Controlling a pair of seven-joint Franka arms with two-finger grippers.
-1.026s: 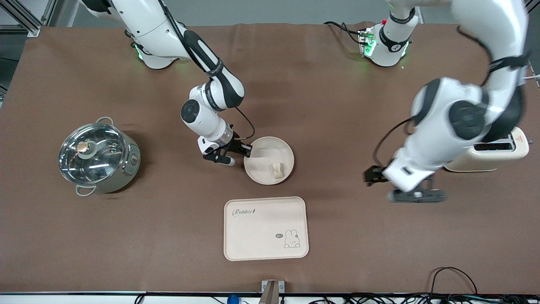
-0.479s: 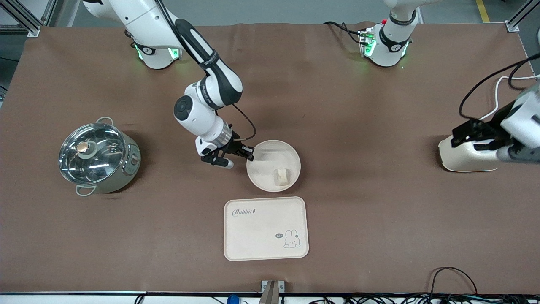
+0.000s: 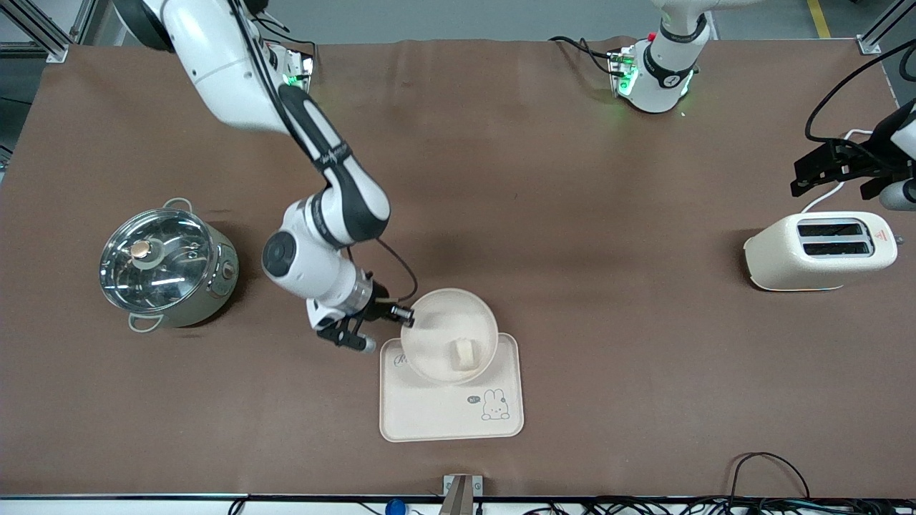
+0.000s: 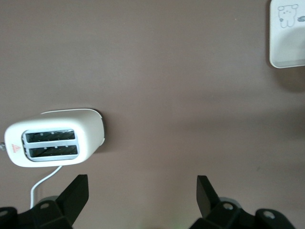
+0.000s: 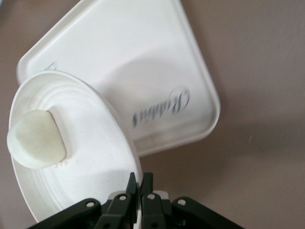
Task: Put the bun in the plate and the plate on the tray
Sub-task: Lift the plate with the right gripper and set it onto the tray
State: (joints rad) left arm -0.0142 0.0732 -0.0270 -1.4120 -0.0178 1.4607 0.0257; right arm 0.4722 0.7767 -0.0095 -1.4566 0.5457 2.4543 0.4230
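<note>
Right wrist view shows the right gripper (image 5: 139, 183) with its two black fingers pinched on the rim of the round shallow cream-white plate (image 5: 88, 157), which hangs tilted in the air above the flat cream rectangular tray with the "Rabbit" script (image 5: 157, 62). The small cream-white rounded bun (image 5: 35, 138) lies in the plate's well, so the first half of the task looks done; I judge the edge grip is chosen so that the fingers stay clear of the bun and of the tray when the plate goes down

From the front camera, the plate (image 3: 449, 334) overlaps the tray's edge that lies farther from that camera (image 3: 444, 415), not yet centred on it. The rabbit drawing is uncovered. Lowering it level seems the likely next need, since the tilt could let the bun (image 3: 463, 353) roll

The left gripper (image 3: 844, 168) waits, fingers spread apart and holding nothing, over the table near the cream two-slot toaster (image 3: 819, 252) at the left arm's end. A lidded steel pot (image 3: 166, 266) stands at the right arm's end
</note>
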